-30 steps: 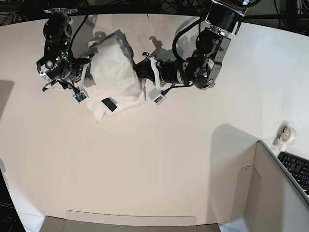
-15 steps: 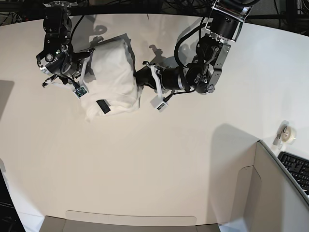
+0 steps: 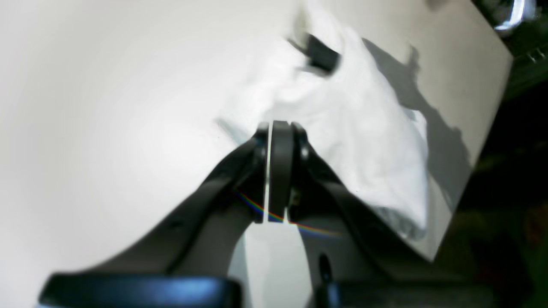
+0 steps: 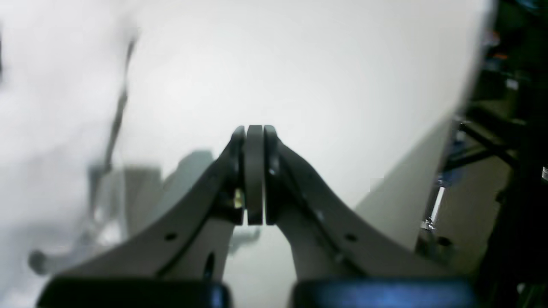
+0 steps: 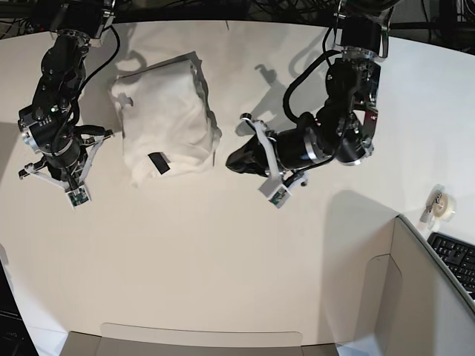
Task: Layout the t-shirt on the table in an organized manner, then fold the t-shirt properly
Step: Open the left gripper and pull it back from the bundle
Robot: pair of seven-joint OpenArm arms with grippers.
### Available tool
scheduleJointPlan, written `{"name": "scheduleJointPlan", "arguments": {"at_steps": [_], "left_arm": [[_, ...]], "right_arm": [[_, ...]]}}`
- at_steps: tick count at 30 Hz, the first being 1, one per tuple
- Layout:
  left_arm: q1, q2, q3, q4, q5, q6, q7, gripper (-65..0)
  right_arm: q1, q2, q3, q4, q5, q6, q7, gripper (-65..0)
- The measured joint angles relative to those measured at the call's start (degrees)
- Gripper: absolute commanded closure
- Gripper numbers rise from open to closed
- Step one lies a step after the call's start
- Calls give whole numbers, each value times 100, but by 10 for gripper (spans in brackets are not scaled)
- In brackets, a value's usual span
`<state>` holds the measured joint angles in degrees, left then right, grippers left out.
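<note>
The t-shirt [image 5: 165, 122] lies as a folded white bundle on the table [image 5: 223, 259], a small dark tag showing on its near edge. The left gripper [image 5: 236, 158] moves in the air just beside the t-shirt, on the side of the roll of tape [image 5: 444, 205], its jaws clenched on nothing. The right gripper [image 5: 65, 148] is apart from the t-shirt on the opposite side, likewise clenched and empty

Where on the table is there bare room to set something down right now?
Bare: the table's wide near half, below the t-shirt and both arms. Crowded: the far strip, with the right gripper, folded shirt and left gripper side by side.
</note>
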<state>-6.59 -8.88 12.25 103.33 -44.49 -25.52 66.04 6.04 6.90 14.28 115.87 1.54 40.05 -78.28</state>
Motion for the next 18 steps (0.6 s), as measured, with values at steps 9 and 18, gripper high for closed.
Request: {"name": "scheduleJointPlan", "arguments": {"at_steps": [9, 18], "left_arm": [[595, -822, -590, 120, 35, 0, -22, 0], [1523, -1191, -1202, 614, 35, 0, -26, 0]], "right_arm": [[-192, -1014, -717, 2, 70, 2, 4, 0], [-876, -1167, -863, 0, 42, 4, -7, 0]]}}
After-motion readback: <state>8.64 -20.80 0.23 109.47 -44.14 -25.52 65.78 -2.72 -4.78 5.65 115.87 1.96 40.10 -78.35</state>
